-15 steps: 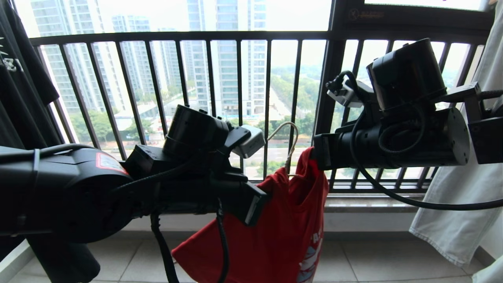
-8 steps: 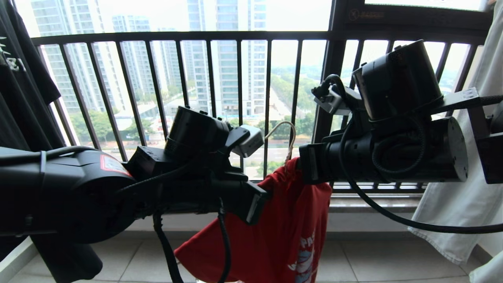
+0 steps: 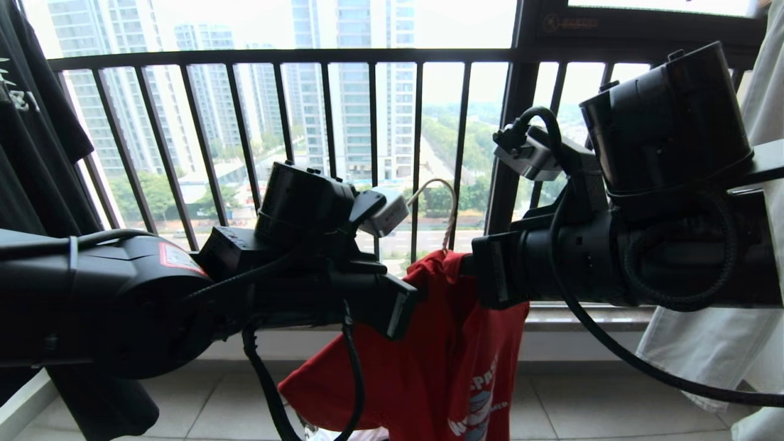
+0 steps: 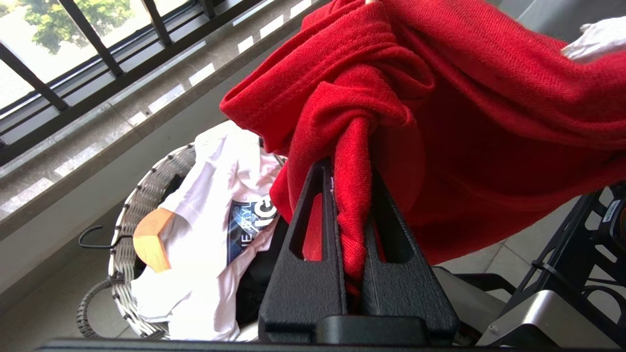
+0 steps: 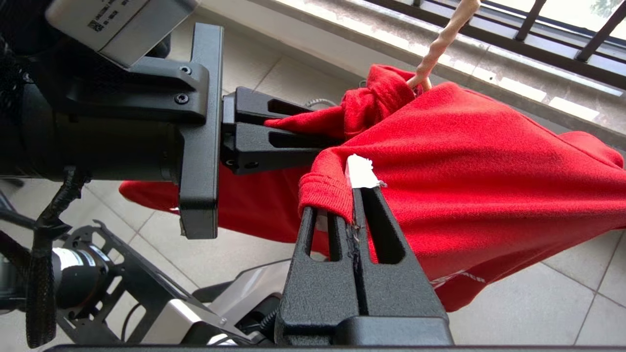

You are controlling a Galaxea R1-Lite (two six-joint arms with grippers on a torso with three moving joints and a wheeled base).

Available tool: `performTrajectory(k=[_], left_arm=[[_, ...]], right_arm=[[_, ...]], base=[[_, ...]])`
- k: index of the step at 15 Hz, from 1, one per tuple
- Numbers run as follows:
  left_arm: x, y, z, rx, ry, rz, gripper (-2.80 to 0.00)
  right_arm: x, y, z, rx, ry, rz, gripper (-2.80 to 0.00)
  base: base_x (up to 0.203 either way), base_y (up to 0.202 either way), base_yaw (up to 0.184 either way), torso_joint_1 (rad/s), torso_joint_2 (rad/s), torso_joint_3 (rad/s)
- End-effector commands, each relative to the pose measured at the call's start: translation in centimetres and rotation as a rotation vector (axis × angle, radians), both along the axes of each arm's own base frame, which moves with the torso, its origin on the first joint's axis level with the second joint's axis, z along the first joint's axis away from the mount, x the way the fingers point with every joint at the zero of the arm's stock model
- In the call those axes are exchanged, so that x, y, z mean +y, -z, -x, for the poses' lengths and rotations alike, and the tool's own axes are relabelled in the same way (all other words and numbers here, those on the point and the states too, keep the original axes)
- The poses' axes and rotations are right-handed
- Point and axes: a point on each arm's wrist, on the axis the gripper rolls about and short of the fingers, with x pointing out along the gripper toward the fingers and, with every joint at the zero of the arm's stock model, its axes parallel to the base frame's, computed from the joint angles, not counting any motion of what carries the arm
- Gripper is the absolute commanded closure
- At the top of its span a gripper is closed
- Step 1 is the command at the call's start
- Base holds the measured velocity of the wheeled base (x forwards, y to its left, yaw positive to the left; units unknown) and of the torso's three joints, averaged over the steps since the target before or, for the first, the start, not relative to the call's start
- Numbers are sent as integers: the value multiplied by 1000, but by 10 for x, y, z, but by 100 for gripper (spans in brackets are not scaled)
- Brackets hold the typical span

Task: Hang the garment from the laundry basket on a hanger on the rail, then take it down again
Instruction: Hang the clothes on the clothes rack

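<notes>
Here, garment: the red T-shirt (image 3: pixel 453 343) hangs bunched in mid-air between the two arms, in front of the balcony railing and above the tiled floor; its fabric is a fine knit, folded and twisted near the collar.
Print: white lettering and a blue-white graphic show low on the cloth, too folded to read.
Neck label: a small white tag (image 5: pixel 361 172) sits at the ribbed collar edge, no writing legible.
Hanger: the cream-white hook (image 3: pixel 442 205) rises out of the shirt's top; its shoulders are hidden in the cloth.
Left gripper: (image 4: pixel 351 234) its fingers are clamped together on a twisted roll of the red fabric.
Right gripper: (image 5: pixel 353 215) pressed together on the collar rim, right at the tag.
Laundry basket: (image 4: pixel 128 215) on the floor below the shirt, holding a white printed T-shirt (image 4: pixel 215 215) and a wooden hanger (image 4: pixel 151 239) with a dark hook.
Floor: pale grey tiles (image 3: pixel 569 398) meeting a low stone sill.
Room: a balcony with a black barred railing (image 3: pixel 331 98), tower blocks and trees beyond.
Sides: a black garment (image 3: pixel 37 141) hangs on the left, a pale garment (image 3: pixel 729 343) on the right.
</notes>
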Motion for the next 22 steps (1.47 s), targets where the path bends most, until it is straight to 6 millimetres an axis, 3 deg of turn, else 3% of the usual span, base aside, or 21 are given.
performTrajectory(k=[1,7,11,16,22], left_arm=[[-1,1,-1,-2,1,1,0],[-4,6,-6,-7,-28,-20,0],[-3,5,-9,-22,-59,-30,0],[14,-14,-7,-61,-91,8,0],[22,-21,4,-62,-71,-26,0]], right_arm=[[-1,-4,7,-7,-15,-11,0],[-7,-13,19,-19,-59,-47,0],[-5,-10,16,-15,-52,-34,0],[-8,-4,-9,-47,56,-34,0],[-49,-15,-56,-129,279,-69,0]], base=[[0,0,0,0,0,0],[0,0,0,0,0,0],[0,0,0,0,0,0],[0,0,0,0,0,0],[0,0,0,0,0,0]])
